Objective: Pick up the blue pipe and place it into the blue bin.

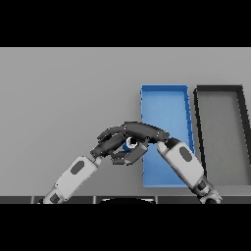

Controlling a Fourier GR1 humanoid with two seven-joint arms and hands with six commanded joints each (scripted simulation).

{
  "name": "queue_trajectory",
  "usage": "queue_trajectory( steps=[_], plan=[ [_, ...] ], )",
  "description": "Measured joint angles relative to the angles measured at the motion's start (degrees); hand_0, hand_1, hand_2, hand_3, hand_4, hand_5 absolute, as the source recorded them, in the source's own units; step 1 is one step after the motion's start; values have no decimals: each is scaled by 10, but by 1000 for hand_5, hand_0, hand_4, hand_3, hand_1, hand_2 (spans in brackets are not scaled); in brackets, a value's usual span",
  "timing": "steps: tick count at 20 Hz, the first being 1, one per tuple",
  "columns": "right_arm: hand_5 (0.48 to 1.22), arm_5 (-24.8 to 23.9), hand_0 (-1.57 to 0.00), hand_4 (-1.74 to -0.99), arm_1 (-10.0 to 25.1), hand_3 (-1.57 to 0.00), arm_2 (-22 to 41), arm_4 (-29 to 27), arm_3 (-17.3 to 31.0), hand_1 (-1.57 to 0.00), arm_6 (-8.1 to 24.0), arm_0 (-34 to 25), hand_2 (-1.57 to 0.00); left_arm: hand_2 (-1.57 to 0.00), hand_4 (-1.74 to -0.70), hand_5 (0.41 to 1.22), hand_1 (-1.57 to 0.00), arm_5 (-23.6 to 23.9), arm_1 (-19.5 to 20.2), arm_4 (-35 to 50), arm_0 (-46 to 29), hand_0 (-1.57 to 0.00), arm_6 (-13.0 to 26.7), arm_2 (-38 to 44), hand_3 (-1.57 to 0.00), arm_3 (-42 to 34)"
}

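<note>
Head view: blue pipe (130,143) within right robot hand (142,132)

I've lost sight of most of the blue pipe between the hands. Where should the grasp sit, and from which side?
Only one round open end of the blue pipe shows, at the blue bin's left edge. The right hand covers it from above, fingers curled around it; the left hand crowds its left. Probably keep the right hand's top grasp around the barrel, behind that end.
</note>
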State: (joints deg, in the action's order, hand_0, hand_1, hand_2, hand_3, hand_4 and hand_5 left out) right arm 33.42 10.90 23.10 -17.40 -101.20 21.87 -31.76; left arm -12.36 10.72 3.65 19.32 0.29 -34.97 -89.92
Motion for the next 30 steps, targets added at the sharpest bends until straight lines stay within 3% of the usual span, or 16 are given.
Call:
queue_trajectory(
  steps=[1, 2, 4, 5, 7, 9, 10, 13, 14, 15, 17, 20, 22, 25, 28, 30],
  plan=[
    [573, 2, -872, -1503, -2, -701, -1, -11, 2, -886, -2, -11, -886, -845, -1637, 1221, -867, 8, -1, -6, 1, -895, -9, 1, -656, -4],
    [604, 6, -1012, -1541, -5, -828, 1, -21, 2, -1023, -11, -11, -1023, -990, -1658, 1192, -1008, 11, -3, -4, 0, -1030, -4, 1, -623, -7],
    [706, -2, -1213, -1492, -7, -1096, 2, -52, 2, -1220, 17, -10, -1220, -1199, -1688, 1203, -1211, 6, -16, 26, -20, -1225, -25, 6, -525, -15],
    [809, -7, -1285, -1475, -10, -1191, 3, -54, 2, -1290, 19, -7, -1290, -1274, -1698, 1206, -1283, 6, -22, 35, -21, -1294, -26, 10, -533, -12],
    [957, -11, -1388, -1458, -18, -1328, 1, -38, 1, -1391, -9, 6, -1391, -1381, -1714, 1212, -1386, 1, -25, 49, -29, -1394, -34, 15, -550, -10],
    [1052, -15, -1454, -1459, -25, -1415, 9, -2, -1, -1456, -25, 8, -1456, -1449, -1724, 1215, -1453, 0, -18, 44, -30, -1458, -41, 14, -591, -10],
    [1086, -10, -1477, -1465, -22, -1446, 10, 11, -10, -1479, -49, 17, -1479, -1474, -1727, 1216, -1454, 1, -14, 43, -31, -1480, -44, 11, -550, -15],
    [1152, -6, -1523, -1473, -35, -1507, 5, 25, -6, -1524, -48, 17, -1524, -1521, -1734, 1219, -1356, 11, -11, 29, -12, -1499, -47, 6, -505, -3],
    [1166, 5, -1533, -1474, -32, -1520, 0, 6, -8, -1533, -35, 23, -1533, -1350, -1637, 1219, -1220, 8, -7, 26, -13, -1426, -48, 2, -531, -4],
    [1177, 10, -1540, -1477, -31, -1530, -2, -10, -14, -1541, -24, 26, -1541, -1242, -1544, 1219, -1190, 1, -3, 24, -13, -1407, -51, 0, -518, -6],
    [1193, 13, -1551, -1480, -38, -1545, 0, 5, -21, -1552, -22, 27, -1552, -819, -1343, 1220, -802, -16, 6, 24, -9, -979, -46, 1, -332, -5],
    [1206, 22, -1561, -1482, -51, -1558, -6, 17, -19, -1561, -20, 32, -1561, -419, -1110, 1184, -410, -49, 5, 6, 2, -501, -30, 6, -170, 6],
    [1212, 24, -1565, -1483, -62, -1562, -11, 12, -27, -1565, 4, 34, -1565, -268, -995, 1042, -262, -58, 4, -7, -8, -320, -53, 9, -108, 5],
    [1216, 30, -1568, -1484, -81, -1567, -19, 20, -25, -1568, -8, 36, -1568, -137, -880, 842, -134, -45, 7, -25, -9, -163, -49, 16, -55, 9],
    [1219, 36, -1569, -1485, -87, -1569, -28, 26, -29, -1569, -12, 41, -1569, -69, -826, 719, -68, -33, 8, -31, -7, -83, -27, 17, -28, 7],
    [1219, 39, -1570, -1485, -87, -1570, -32, 33, -36, -1570, -15, 49, -1570, -44, -830, 659, -43, -32, 10, -32, -16, -53, -38, 15, -17, 13]
  ],
)
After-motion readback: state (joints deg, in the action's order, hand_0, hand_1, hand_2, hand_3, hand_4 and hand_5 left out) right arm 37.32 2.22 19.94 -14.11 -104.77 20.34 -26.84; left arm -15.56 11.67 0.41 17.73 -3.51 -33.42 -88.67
